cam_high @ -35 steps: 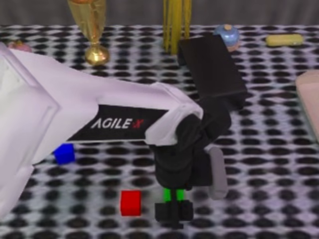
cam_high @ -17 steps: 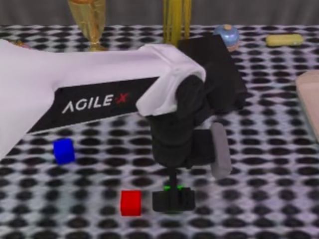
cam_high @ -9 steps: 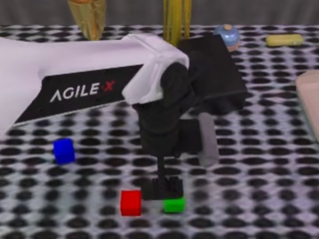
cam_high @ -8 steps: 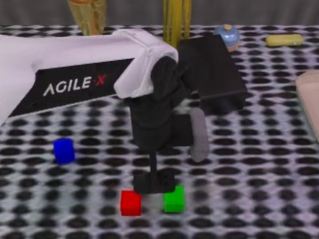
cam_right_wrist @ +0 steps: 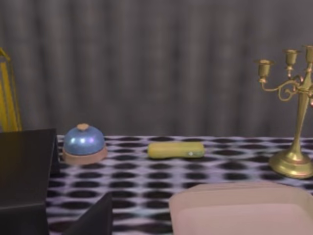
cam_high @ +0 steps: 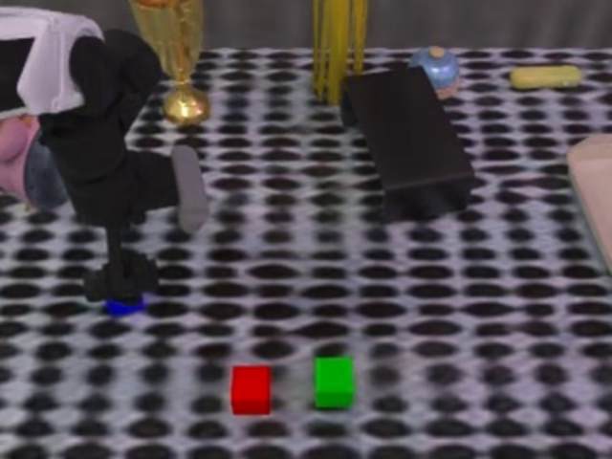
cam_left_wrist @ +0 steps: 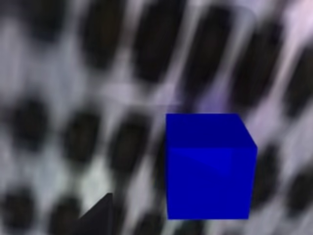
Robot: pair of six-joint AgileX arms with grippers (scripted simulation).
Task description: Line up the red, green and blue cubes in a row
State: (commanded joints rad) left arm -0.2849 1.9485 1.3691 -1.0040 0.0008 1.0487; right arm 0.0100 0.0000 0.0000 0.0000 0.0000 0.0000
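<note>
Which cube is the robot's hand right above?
The blue cube, under the left gripper; the red cube and green cube sit together, far off.

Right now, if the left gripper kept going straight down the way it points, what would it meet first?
The blue cube. In the top view the left gripper sits directly over it, and the left wrist view shows the cube close ahead on the patterned table. How much height remains is unclear.

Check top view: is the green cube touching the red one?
No, the green cube sits to the right of the red cube with a clear strip of patterned table between them.
</note>
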